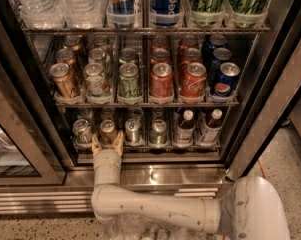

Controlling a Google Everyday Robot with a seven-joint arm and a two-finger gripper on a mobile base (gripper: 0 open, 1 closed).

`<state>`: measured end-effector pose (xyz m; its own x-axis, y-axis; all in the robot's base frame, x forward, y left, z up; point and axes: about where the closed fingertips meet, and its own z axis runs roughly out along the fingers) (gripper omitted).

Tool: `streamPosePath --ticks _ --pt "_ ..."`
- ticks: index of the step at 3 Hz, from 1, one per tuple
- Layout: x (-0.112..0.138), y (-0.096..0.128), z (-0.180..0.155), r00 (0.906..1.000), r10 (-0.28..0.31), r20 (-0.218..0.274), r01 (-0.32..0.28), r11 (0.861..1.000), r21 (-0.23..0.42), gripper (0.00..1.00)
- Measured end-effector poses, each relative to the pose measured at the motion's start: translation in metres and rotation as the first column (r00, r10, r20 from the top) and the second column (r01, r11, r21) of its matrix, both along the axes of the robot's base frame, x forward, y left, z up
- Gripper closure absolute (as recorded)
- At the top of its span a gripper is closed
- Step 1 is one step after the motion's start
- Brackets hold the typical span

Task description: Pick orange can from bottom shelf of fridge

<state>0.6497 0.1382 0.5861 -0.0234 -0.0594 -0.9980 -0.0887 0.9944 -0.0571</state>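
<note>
Camera view, gripper [107, 145] at the bottom shelf [190, 146] front, fingers spread apart, orange can [108, 130] just ahead between the fingertips.

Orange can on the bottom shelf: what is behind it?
A second can shows dimly behind the orange can; deeper is hidden under the rack above. The gripper sits at its front, fingers open.

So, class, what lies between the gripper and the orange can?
Nothing: in the camera view, the open gripper flanks the orange can.
</note>
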Motion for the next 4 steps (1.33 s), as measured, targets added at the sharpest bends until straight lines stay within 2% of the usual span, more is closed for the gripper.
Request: streamPosePath --ticks 2,3,4 --pt "0.023 -0.008 0.004 0.9997 -0.023 0.006 0.023 1.000 0.005 0.29" --pt "0.024 -0.006 0.003 0.9999 -0.015 -0.002 0.015 1.000 0.027 0.45" --pt "0.024 -0.006 0.003 0.9999 -0.014 -0.002 0.014 1.000 0.028 0.68"
